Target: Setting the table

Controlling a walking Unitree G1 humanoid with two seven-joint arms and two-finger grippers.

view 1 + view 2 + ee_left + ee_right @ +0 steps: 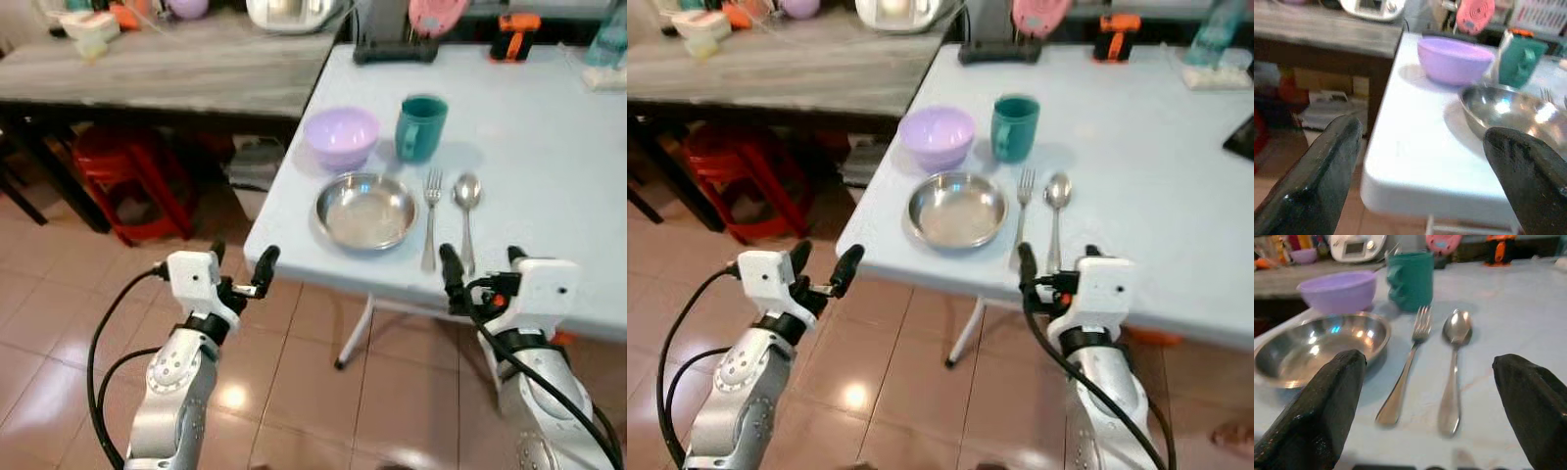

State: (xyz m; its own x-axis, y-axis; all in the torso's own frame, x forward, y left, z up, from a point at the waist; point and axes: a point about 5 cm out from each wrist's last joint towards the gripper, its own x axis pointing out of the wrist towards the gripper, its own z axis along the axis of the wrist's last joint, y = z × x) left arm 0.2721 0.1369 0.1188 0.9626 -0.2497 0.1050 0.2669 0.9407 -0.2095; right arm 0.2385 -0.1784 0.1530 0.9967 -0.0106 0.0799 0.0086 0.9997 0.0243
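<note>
Left eye view, one plate (365, 211), one bowl (341, 135), one mug (421, 127), one fork (431, 217), one spoon (466, 211)

This is looking like a kitchen or eating room in a home. A light blue table (549, 176) is standing on a shiny tiled floor (59, 323). On the table a metal plate (365, 211), a fork (431, 217), a spoon (466, 211), a purple bowl (341, 135) and a green mug (421, 127) are sitting close together. Left of the table a grey wooden counter (176, 69) is holding a white cooker (289, 12), with a red stool (132, 181) standing under it.
</note>
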